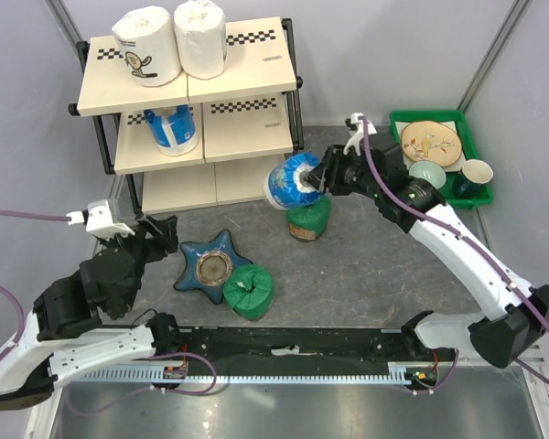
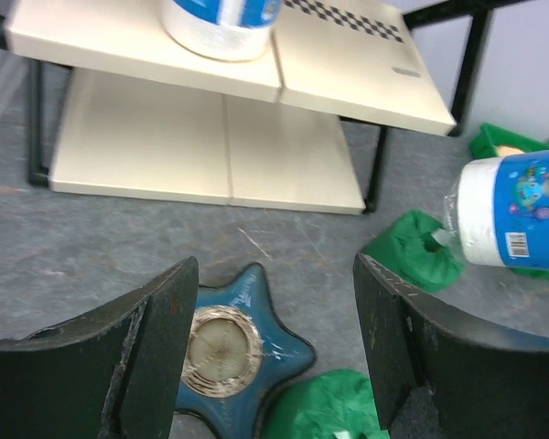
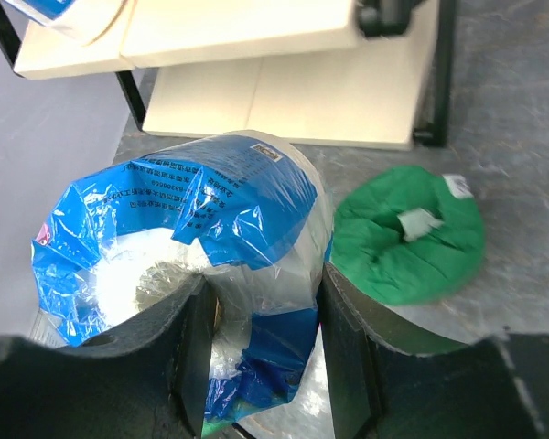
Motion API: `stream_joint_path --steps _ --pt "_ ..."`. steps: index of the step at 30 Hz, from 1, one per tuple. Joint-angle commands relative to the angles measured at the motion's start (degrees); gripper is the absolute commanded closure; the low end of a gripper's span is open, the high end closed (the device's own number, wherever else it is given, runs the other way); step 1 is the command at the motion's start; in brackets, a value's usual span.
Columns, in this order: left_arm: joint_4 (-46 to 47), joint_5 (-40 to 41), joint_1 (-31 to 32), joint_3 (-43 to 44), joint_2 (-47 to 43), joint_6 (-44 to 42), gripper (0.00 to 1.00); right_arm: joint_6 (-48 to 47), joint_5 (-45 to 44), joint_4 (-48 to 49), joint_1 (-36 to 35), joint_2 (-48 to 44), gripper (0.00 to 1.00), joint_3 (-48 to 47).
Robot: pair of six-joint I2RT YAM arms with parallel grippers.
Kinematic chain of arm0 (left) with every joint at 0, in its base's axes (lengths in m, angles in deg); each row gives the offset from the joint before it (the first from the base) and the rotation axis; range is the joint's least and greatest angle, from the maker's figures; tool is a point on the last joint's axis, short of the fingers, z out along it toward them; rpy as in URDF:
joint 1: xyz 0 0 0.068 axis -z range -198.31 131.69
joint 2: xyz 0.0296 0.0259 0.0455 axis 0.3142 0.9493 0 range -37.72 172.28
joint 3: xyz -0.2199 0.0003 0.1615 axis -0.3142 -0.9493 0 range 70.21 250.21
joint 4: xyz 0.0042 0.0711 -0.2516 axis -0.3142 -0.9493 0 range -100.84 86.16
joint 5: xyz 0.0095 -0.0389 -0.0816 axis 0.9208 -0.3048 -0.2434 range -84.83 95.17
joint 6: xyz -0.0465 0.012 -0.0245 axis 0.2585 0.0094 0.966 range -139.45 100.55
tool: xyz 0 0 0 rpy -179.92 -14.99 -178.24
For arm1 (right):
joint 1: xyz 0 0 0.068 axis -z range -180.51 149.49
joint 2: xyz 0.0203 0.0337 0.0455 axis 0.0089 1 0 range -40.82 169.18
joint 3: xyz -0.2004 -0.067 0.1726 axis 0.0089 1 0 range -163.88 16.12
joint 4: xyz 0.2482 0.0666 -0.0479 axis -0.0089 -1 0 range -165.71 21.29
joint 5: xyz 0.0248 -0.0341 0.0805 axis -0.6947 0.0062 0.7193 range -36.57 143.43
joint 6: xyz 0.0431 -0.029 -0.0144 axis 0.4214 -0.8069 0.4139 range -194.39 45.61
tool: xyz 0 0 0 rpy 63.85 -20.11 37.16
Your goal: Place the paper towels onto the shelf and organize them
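Observation:
My right gripper (image 1: 318, 177) is shut on a blue paper towel roll (image 1: 293, 181), held in the air in front of the shelf (image 1: 247, 73); one finger sits in its core and one outside (image 3: 256, 311). Two white rolls (image 1: 148, 44) stand on the top board. Another blue roll (image 1: 172, 128) stands on the middle board. One green roll (image 1: 308, 218) stands on the table under the held roll, a second green roll (image 1: 249, 291) lies near the front. My left gripper (image 1: 167, 234) is open and empty above the table (image 2: 270, 357).
A blue star-shaped dish (image 1: 208, 265) lies beside the near green roll. A green tray (image 1: 467, 178) with a plate and cups stands at the back right. The shelf's bottom board (image 1: 215, 183) is bare.

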State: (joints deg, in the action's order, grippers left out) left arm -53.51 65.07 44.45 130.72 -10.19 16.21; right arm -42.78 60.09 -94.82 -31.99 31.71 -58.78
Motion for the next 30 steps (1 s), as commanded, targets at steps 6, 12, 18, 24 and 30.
stream_joint_path --steps 6,12,18,24,30 --pt "4.1 9.3 0.3 6.8 6.6 -12.6 0.23 2.7 -11.7 8.4 -8.4 9.2 0.75 -12.4" --pt "12.0 7.2 0.3 6.2 6.2 -19.0 0.20 0.1 -20.4 9.0 -14.6 16.5 0.75 -21.5" --pt "11.4 6.9 0.3 7.4 5.1 -19.4 0.20 -0.1 -25.4 13.3 -16.8 21.2 0.76 -26.0" --pt "9.0 7.3 0.3 7.3 3.7 -18.7 0.20 -0.3 -28.3 14.6 -17.2 26.8 0.76 -31.9" --pt "6.5 7.7 0.3 7.2 2.9 -17.2 0.20 -2.9 -30.5 15.0 -18.1 32.6 0.76 -38.0"
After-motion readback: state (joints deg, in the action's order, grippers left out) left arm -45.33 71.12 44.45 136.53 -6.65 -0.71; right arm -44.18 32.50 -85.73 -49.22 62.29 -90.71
